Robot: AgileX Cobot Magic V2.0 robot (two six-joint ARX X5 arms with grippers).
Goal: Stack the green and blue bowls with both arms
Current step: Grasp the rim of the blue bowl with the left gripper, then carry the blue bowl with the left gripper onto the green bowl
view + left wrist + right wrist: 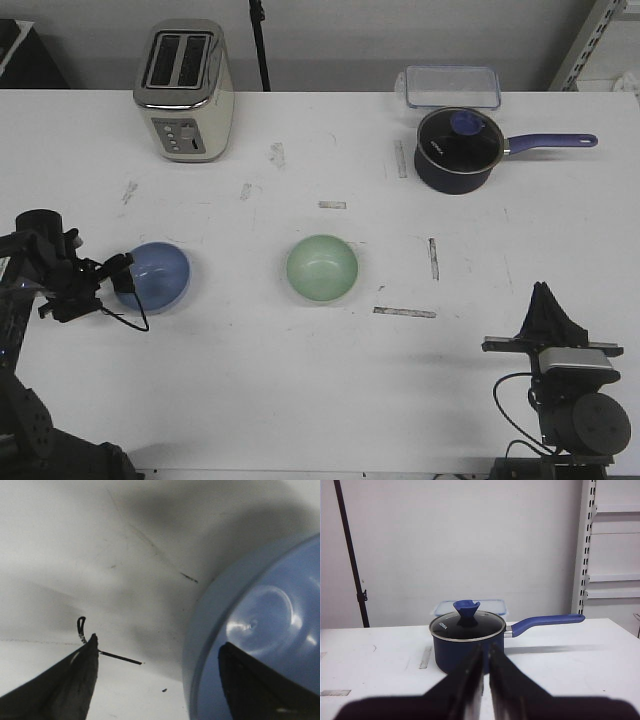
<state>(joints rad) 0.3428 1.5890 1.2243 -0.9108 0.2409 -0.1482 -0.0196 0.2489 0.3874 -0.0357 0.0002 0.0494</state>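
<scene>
Still, blue bowl (160, 276) upright, mouth upward

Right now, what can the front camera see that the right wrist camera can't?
Only the front view shows the blue bowl at the left claw, the green bowl and the toaster. Only the right wrist view shows the saucepan from the side. Both show the saucepan, the clear container behind it, the white table and the right claw.

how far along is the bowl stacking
Nothing is stacked yet: the glossy light blue bowl and pale mint green bowl sit apart. In hand: the left claw straddles the blue bowl's rim, open. Left: lifting and nesting; the right claw is shut, away from both.
</scene>
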